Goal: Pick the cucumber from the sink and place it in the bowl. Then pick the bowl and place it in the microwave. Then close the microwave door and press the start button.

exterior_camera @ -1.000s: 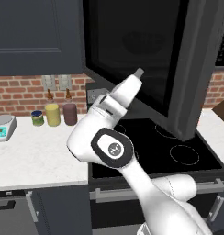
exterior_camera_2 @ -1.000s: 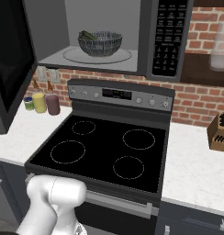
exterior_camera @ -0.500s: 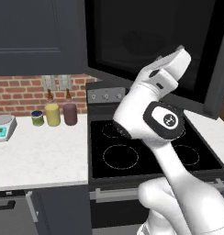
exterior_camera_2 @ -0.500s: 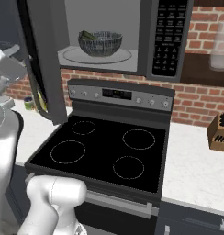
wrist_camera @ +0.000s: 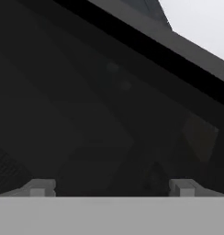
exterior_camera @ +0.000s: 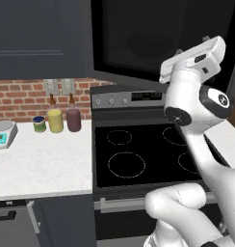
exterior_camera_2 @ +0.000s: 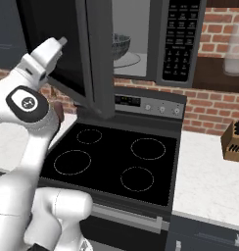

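From the left, the tool [exterior_camera_2: 61, 41], fingertips [wrist_camera: 40, 187] apart and empty, presses against the black glass of the half-shut microwave door [exterior_camera_2: 67, 49], and further right the bowl [exterior_camera_2: 120, 46] sits inside the microwave [exterior_camera_2: 182, 44].

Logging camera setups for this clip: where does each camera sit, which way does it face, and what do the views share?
Left base view: behind the arm's left, looking forward over the stove and counter; arm at right, hand against the microwave door.
Right base view: behind the arm's right, facing the stove and microwave; arm at left, bowl inside.
Hand view: on the hand, facing the door's dark glass close up; fingertips at bottom.
Both base views share the stove, door and arm.
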